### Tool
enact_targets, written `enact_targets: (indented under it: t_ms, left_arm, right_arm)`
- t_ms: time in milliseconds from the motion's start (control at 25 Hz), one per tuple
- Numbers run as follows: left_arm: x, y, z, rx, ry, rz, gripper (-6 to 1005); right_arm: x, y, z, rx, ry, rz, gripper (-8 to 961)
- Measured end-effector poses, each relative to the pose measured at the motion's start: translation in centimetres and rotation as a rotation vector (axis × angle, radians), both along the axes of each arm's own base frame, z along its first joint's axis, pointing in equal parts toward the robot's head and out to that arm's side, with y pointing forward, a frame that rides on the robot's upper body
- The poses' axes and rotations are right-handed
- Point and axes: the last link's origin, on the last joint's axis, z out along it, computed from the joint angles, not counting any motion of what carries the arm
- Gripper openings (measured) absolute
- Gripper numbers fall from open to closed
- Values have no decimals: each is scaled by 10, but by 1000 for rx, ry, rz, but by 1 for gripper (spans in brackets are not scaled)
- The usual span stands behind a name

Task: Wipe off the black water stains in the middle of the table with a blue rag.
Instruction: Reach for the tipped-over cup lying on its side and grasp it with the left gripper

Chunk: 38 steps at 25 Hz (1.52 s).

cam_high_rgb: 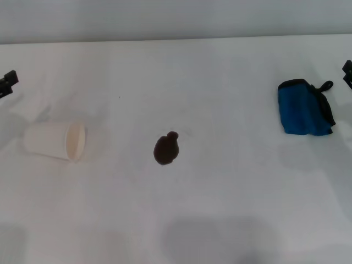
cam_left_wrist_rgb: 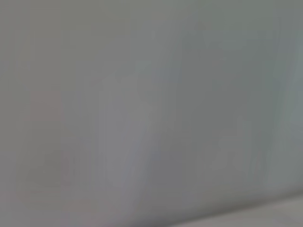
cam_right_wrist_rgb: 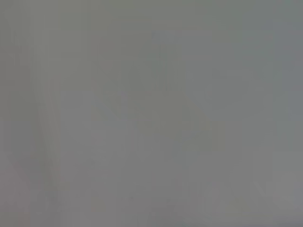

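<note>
You've got L gripper (cam_high_rgb: pixel 6 82) parked at 9 o'clock, R gripper (cam_high_rgb: pixel 347 72) at 3 by the blue rag (cam_high_rgb: pixel 304 107), black water stains (cam_high_rgb: pixel 166 149) untouched mid-table (cam_high_rgb: pixel 231 209); finger spread: can't tell.

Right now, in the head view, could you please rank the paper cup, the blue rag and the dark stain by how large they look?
1. Paper cup, lying on its side, and blue rag: they look about alike, so I will not rank one above the other.
2. Dark stain: clearly the smallest.
</note>
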Motion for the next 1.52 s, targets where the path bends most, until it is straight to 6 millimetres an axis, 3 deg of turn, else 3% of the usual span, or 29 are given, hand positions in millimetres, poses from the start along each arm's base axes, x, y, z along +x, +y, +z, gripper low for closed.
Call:
enact_targets:
  t_ms: [280, 440, 720, 840, 1000, 1520]
  left_arm:
    - [42, 20, 55, -133, 280, -93, 845]
    - [65, 26, 72, -221, 492, -144, 844]
    - [76, 28, 65, -423, 752, -188, 845]
    - [78, 28, 65, -444, 778, -196, 846]
    - [88, 27, 57, -610, 929, -264, 845]
    - [85, 37, 30, -673, 1055, -477, 845]
  right_arm:
    - [-3, 5, 0, -2, -1, 5, 659]
    - [-5, 6, -1, 3, 4, 10, 658]
    - [-5, 6, -2, 12, 17, 8, 658]
    - [-3, 5, -1, 30, 33, -8, 657]
    - [-1, 2, 0, 49, 46, -26, 657]
    - [1, -6, -9, 50, 80, -51, 656]
